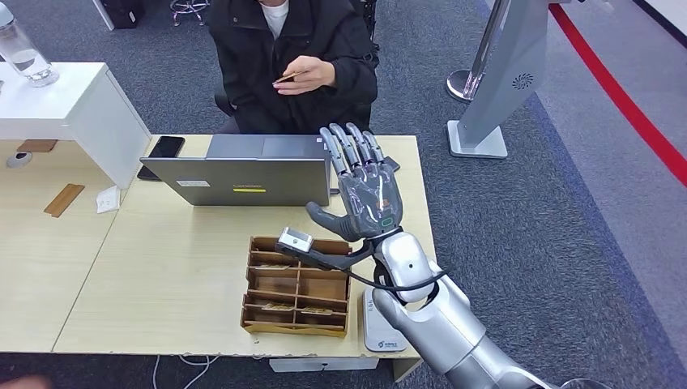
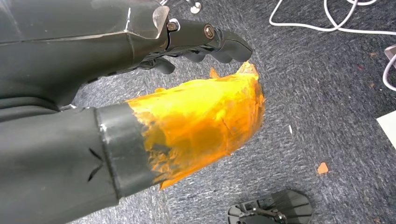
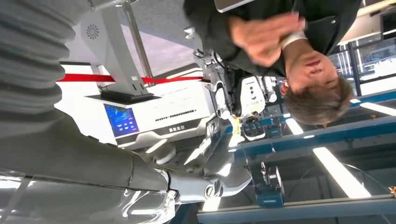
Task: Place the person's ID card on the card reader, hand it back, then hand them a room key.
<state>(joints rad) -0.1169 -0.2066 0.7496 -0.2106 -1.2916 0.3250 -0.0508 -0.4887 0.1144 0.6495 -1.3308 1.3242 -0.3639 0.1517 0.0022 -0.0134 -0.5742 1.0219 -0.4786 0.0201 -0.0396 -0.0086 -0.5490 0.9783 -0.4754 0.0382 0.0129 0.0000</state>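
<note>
One right hand [image 1: 369, 190] over the desk [image 1: 162, 267], fingers spread, empty; person's hand [image 1: 306, 75] with a card [image 1: 285, 78].

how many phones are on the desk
1: a dark phone lies flat at the far edge of the desk, just left of the grey laptop. Another could be hidden behind the laptop lid.

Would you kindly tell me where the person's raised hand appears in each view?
Head view: the hand is at top centre, in front of the jacket, beyond the laptop.
Left wrist view: not in it.
Right wrist view: the hand is blurred, against the same jacket.
Shared landmark: the grey stand with a swirl logo.
</note>
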